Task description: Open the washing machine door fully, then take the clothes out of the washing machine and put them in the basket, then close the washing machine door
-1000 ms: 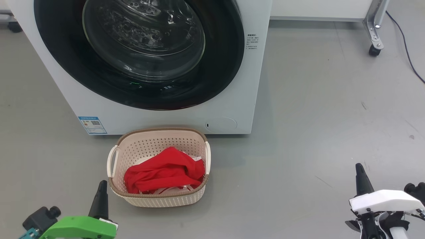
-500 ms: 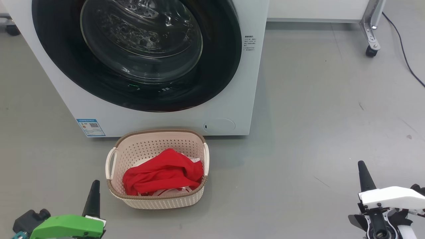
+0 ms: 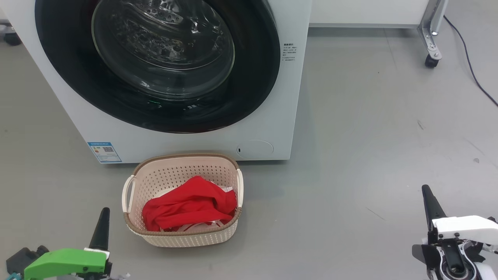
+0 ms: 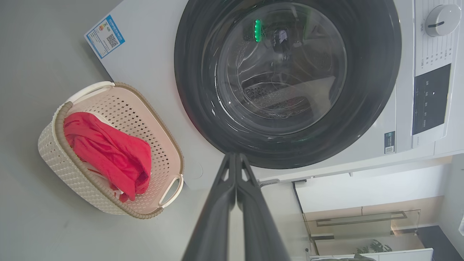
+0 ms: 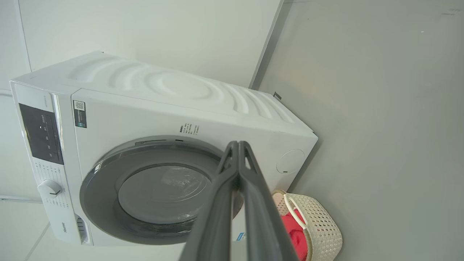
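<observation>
Both sets of jaws are pressed shut w/ nothing in them. L jaws, fingers point(image 4: 217, 221) tip to tip in the left wrist view, sit at the lower left of the head view, near the basket's left end but not touching it. R jaws, fingers point(image 5: 217, 217) likewise together, sit at the lower right, well apart from everything, over bare floor point(image 3: 369, 136).

Next out: the basket point(image 3: 186, 238) stands on the floor just in front of the washing machine point(image 3: 194, 144), below the door. The clothes are in it: plain red garment point(image 3: 186, 203) heaped on top, white stripes of the jersey point(image 3: 196, 224) peeking out underneath at the near side. Nothing hangs over the rim.

Beyond that, the washing machine door point(image 3: 258, 77) lies flush vs. the machine front; the right wrist view shows no gap round the black rim. Through the glass bowl point(image 4: 279, 69) I see perforated steel drum & reflections, no red fabric.

Judgement: all 3 steps look done, i.e. clothes out & in the basket, door closed. Nothing left acc. to these views, except maybe checking that the latch caught, which can't be told from here.
</observation>
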Tool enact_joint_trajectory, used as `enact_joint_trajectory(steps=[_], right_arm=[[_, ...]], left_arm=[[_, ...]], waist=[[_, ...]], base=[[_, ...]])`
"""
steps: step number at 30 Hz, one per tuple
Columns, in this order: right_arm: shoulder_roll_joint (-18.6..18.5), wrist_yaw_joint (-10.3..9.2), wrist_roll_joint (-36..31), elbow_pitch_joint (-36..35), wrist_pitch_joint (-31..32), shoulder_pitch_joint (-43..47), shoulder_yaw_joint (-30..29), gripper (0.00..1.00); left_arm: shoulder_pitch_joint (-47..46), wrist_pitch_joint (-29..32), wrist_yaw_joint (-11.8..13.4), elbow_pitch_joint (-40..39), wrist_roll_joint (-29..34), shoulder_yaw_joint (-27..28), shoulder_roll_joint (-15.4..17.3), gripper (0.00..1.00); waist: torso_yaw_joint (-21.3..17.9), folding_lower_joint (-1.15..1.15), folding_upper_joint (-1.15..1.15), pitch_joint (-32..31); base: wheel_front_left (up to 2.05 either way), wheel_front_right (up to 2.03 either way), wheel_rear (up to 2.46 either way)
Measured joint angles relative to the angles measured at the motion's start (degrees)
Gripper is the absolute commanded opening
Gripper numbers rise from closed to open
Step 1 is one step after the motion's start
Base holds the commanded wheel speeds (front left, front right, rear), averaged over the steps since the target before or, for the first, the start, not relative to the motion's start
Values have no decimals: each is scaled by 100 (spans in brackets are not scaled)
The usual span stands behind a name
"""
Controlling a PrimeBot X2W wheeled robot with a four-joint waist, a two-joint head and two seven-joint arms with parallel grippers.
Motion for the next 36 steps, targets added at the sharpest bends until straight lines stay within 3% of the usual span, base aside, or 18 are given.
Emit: enact_joint_trajectory(steps=[17, 36], right_arm=[[45, 69, 1190, 22, 330, -113, -257, 0], [56, 97, 1222, 26, 330, -116, -269, 0]], left_arm=[[-114, 272, 0, -22, -1122, 210, 85, 0], [-120, 289, -1, -16, -1138, 223, 93, 0]], waist=[[-57, 0, 0, -46], [-57, 0, 0, -47]], base=[[0, 0, 0], [0, 0, 0]])
